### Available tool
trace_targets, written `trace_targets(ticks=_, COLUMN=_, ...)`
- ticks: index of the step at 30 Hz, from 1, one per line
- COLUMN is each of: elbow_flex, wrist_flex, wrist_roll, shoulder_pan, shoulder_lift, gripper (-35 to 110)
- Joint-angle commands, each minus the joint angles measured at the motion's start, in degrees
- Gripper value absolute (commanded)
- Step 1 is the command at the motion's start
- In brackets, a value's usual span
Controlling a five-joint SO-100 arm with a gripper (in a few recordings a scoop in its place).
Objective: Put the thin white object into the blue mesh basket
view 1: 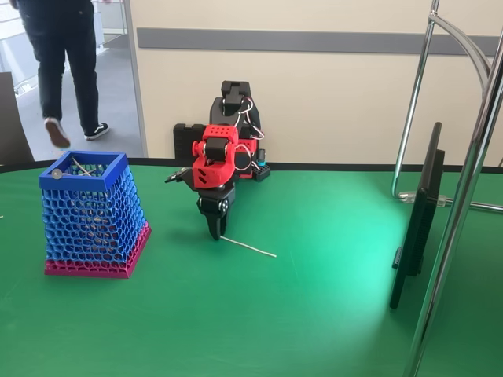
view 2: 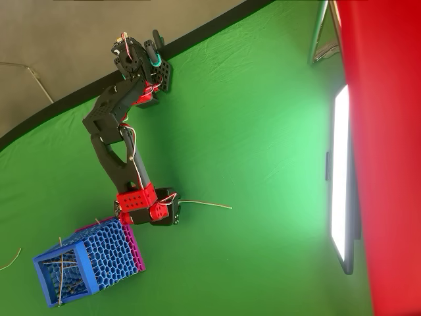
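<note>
In the fixed view, the gripper [view 1: 214, 232] points down at the green table [view 1: 314, 314], its tips together at one end of the thin white stick [view 1: 248, 247], which lies flat. Whether it already pinches the stick I cannot tell. The blue basket [view 1: 83, 162] stands well apart on the left (some similar sticks are inside).

In the overhead view, the stick [view 2: 205, 204] reaches out from the gripper [view 2: 176, 209], with the basket [view 2: 46, 260] nearby. I judge that lifting, carrying and dropping remain.
</note>
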Motion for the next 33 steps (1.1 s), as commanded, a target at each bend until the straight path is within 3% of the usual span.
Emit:
trace_targets(ticks=1, elbow_flex=-2.9, wrist_flex=1.1, wrist_roll=-0.3, shoulder_pan=0.4, shoulder_lift=0.1, gripper=13)
trace_targets(ticks=13, elbow_flex=-5.0, wrist_flex=2.4, wrist_roll=-1.6, shoulder_pan=1.1, shoulder_lift=-1.2, gripper=1)
trace_targets(ticks=23, elbow_flex=-11.8, wrist_flex=2.0, wrist_roll=-5.8, shoulder_pan=4.3, shoulder_lift=9.2, gripper=1)
trace_targets(ticks=33, elbow_flex=-7.6, wrist_flex=-17.8, wrist_roll=-14.6, shoulder_pan=11.4, shoulder_lift=26.9, gripper=1)
